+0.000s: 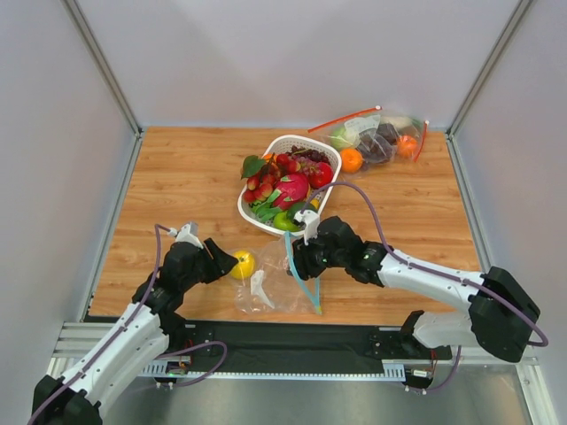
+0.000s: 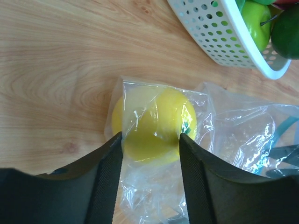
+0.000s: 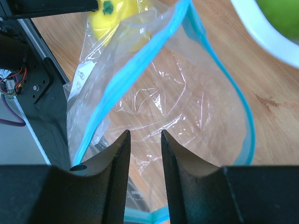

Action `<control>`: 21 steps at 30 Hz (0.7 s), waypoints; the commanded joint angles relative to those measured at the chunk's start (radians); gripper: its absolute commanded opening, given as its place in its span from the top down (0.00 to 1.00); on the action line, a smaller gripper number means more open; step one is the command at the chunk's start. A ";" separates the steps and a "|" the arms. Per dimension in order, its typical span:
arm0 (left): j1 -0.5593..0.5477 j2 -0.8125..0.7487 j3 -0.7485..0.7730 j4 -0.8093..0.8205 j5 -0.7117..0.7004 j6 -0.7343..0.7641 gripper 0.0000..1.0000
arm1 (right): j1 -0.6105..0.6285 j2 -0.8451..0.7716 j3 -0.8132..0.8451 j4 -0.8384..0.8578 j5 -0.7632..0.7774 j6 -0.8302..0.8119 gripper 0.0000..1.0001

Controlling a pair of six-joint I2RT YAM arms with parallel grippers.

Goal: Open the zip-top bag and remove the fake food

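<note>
The zip-top bag [image 1: 275, 288] lies crumpled at the table's near edge, its teal zip strip [image 1: 306, 288] parted. A yellow lemon [image 1: 244, 264] sits in its left end. My left gripper [image 1: 226, 263] is closing on the lemon [image 2: 154, 123] through the plastic, with the fingertips [image 2: 117, 140] on both its sides. My right gripper [image 1: 295, 258] is at the bag's mouth with its jaws a little apart. In the right wrist view [image 3: 145, 133] the open mouth and clear film [image 3: 177, 93] lie ahead, the strip [image 3: 140, 60] loops around, and the lemon [image 3: 110, 11] is at the far end.
A white perforated basket [image 1: 306, 139] behind the bag holds strawberries, a pink dragon fruit, grapes and green fruit; its wall [image 2: 219, 32] is close in the left wrist view. A second clear bag with a red-orange strip [image 1: 381, 137] and an orange [image 1: 352, 159] lie at the back right.
</note>
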 commanded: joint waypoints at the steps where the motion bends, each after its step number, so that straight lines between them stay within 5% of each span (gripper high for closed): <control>1: 0.005 -0.006 -0.023 0.051 0.016 0.008 0.44 | 0.004 0.027 -0.013 0.082 0.000 0.024 0.66; 21: 0.006 0.235 -0.038 0.257 0.085 0.107 0.93 | 0.004 0.176 -0.029 0.343 0.087 0.086 0.38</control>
